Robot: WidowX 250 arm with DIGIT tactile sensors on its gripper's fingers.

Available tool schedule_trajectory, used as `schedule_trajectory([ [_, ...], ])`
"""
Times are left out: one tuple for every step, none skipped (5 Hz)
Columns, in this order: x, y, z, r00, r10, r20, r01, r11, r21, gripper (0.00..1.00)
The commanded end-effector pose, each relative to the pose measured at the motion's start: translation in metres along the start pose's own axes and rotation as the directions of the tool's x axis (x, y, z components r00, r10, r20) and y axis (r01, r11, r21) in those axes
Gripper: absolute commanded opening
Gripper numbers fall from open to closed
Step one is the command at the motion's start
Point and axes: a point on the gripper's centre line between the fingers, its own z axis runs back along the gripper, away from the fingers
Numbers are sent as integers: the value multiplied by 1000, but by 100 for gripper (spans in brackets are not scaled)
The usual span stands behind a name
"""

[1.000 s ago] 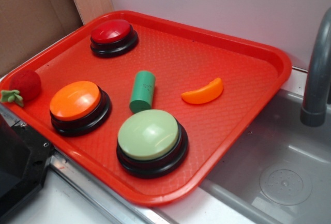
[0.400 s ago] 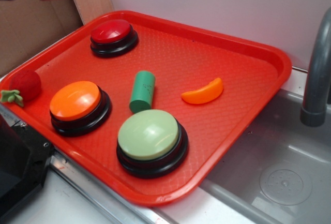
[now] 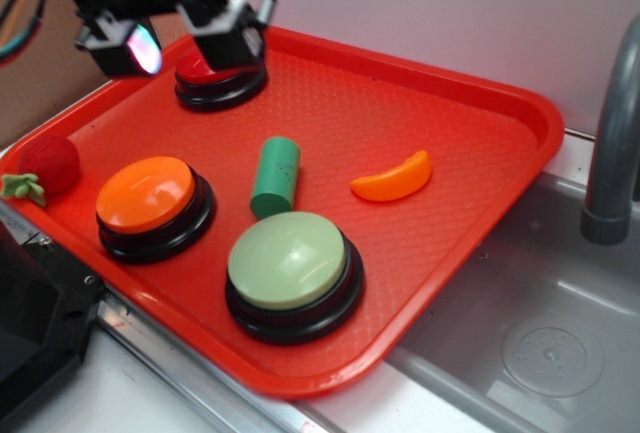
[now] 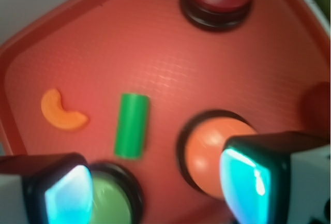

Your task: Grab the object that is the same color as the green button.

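Observation:
A small green cylinder (image 3: 275, 176) (image 4: 131, 125) lies on its side in the middle of the red tray (image 3: 480, 133). The green button (image 3: 290, 265) (image 4: 111, 203), a pale dome on a black base, sits just in front of it near the tray's front edge. My gripper (image 3: 185, 38) (image 4: 158, 193) hangs open above the tray's back left, over the red button (image 3: 215, 73), well away from the cylinder. Nothing is between its fingers.
An orange button (image 3: 152, 203) (image 4: 212, 151) sits left of the cylinder, an orange crescent slice (image 3: 395, 178) (image 4: 61, 111) to its right. A red strawberry toy (image 3: 45, 166) rests on the tray's left rim. A grey sink (image 3: 540, 343) and faucet (image 3: 610, 143) lie to the right.
The gripper has come down into view from the upper left and now hovers over the red button. The objects on the tray have not moved.

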Motion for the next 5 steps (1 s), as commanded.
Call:
schedule_trajectory([
  [29, -17, -74, 999, -5, 48, 6, 1000, -25, 100],
  [29, -13, -94, 999, -35, 15, 34, 999, 11, 100],
  [28, -8, -109, 997, -67, -38, 68, 998, 16, 100],
  [26, -5, -113, 996, -67, -51, 67, 998, 10, 100],
  [26, -4, -109, 997, -58, -43, 58, 998, 4, 0],
])
